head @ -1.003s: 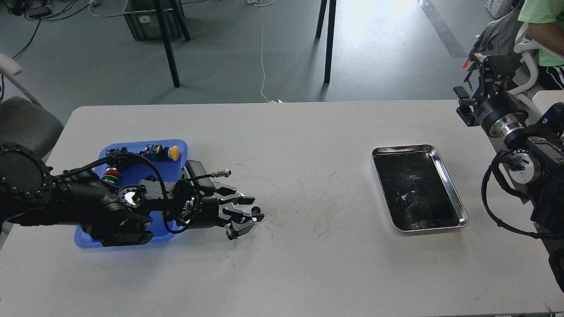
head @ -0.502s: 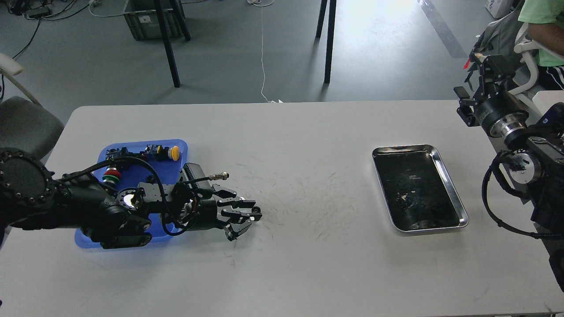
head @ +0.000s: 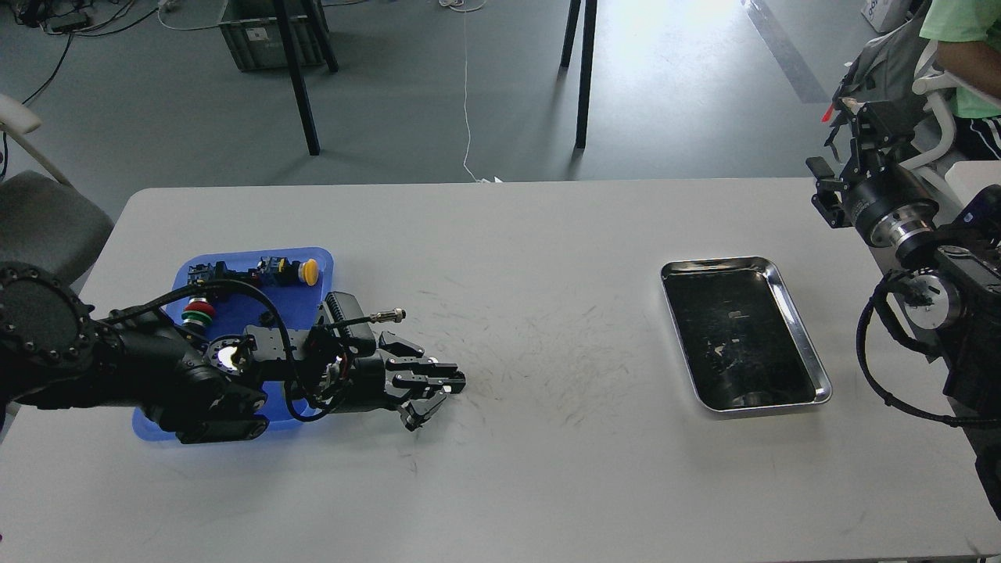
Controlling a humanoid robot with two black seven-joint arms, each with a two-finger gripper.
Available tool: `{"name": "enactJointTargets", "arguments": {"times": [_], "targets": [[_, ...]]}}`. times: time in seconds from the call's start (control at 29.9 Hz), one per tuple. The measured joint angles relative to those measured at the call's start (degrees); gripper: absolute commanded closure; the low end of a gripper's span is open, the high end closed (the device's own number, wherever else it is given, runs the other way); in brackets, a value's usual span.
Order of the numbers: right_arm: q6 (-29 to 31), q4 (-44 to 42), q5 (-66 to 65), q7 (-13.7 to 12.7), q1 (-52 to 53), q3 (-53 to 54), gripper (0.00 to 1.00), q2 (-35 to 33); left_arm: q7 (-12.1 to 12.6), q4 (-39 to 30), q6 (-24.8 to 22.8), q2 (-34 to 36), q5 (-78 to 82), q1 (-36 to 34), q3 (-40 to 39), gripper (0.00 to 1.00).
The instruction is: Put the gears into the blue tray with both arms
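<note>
Closed now, left gripper (head: 446, 385); blue tray (head: 235, 270) seemingly holds switches (head: 301, 270).

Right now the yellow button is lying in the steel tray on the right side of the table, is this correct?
Not quite. The yellow button lies in the blue tray on the left side of the table, as the head view shows. The steel tray on the right holds no button.
</note>
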Motion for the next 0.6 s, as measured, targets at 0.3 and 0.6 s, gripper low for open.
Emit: {"name": "enactJointTargets", "arguments": {"times": [0.3, 0.6], "targets": [[0.0, 0.0, 0.0, 0.0, -0.13, -0.01, 0.05, -0.11, -0.26, -0.51, -0.02, 2.2, 0.02, -1.36, -0.23, 0.86], [-0.51, 0.05, 0.0, 0.0, -0.45, -0.04, 0.05, 0.06, -0.28, -4.18, 0.03, 11.1, 1.18, -6.03, -0.19, 0.84]]}}
